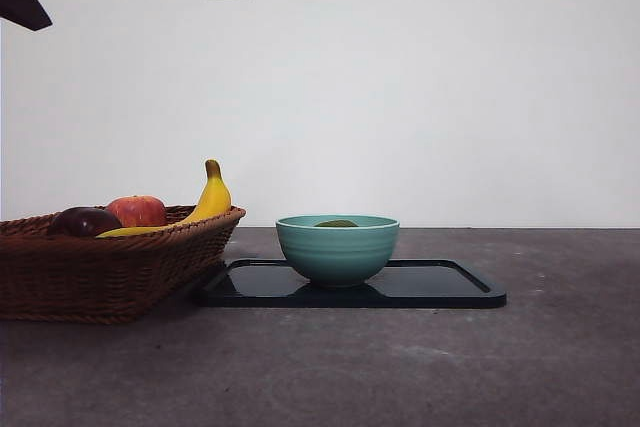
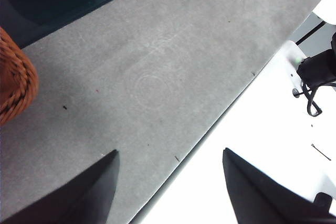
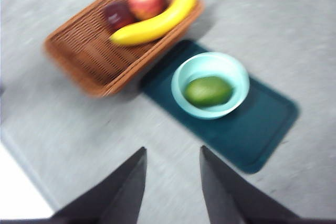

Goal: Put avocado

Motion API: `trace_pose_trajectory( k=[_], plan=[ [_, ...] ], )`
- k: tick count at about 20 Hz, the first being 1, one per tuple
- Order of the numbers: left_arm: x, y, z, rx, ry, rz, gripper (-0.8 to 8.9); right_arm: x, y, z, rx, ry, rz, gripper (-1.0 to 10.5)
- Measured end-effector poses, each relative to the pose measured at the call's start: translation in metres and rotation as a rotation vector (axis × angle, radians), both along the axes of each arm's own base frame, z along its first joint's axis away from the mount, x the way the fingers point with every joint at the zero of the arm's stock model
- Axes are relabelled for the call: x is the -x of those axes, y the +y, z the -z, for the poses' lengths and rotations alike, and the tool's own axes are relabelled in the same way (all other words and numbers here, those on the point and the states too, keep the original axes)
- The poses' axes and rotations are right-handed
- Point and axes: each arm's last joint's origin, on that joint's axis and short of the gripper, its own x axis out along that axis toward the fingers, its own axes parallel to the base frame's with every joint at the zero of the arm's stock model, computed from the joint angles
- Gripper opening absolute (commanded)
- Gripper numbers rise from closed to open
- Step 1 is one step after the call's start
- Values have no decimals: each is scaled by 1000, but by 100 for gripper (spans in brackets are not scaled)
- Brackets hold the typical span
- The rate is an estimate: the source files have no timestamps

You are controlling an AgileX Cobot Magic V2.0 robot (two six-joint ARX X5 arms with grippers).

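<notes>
Already the avocado (image 3: 208,91) lay in the bowl (image 3: 183,73) on the tray (image 3: 268,129), its long axis across the bowl, so the placing looked done. Both grippers were empty and well apart from it: the right gripper (image 3: 172,182) high above, jaws narrowly parted, the left gripper (image 2: 170,187) partly open near the table (image 2: 157,77) edge, beside the basket (image 2: 16,80).

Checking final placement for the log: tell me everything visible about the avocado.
The avocado is a smooth, olive-green oval fruit, whole as far as the blurred right wrist view shows. It lies on its side inside the light teal bowl, resting on the bowl's bottom; the bowl stands on the dark tray beside the wicker basket. From the front only its top peeks above the rim. Neither gripper touches it.
</notes>
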Motion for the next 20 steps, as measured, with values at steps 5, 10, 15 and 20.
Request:
trace_pose_trajectory(
  k=[5,10,15,20],
  plan=[
    [0,0,0,0,0,0,311,38,-14,49,14,44,-72,164],
    [0,0,0,0,-1,0,311,52,-16,70,-47,83,-179,164],
    [0,0,0,1,-1,0,311,52,-15,70,-59,89,-194,164],
    [0,0,0,0,-1,1,20,52,-15,70,-59,89,-194,22]
  ],
)
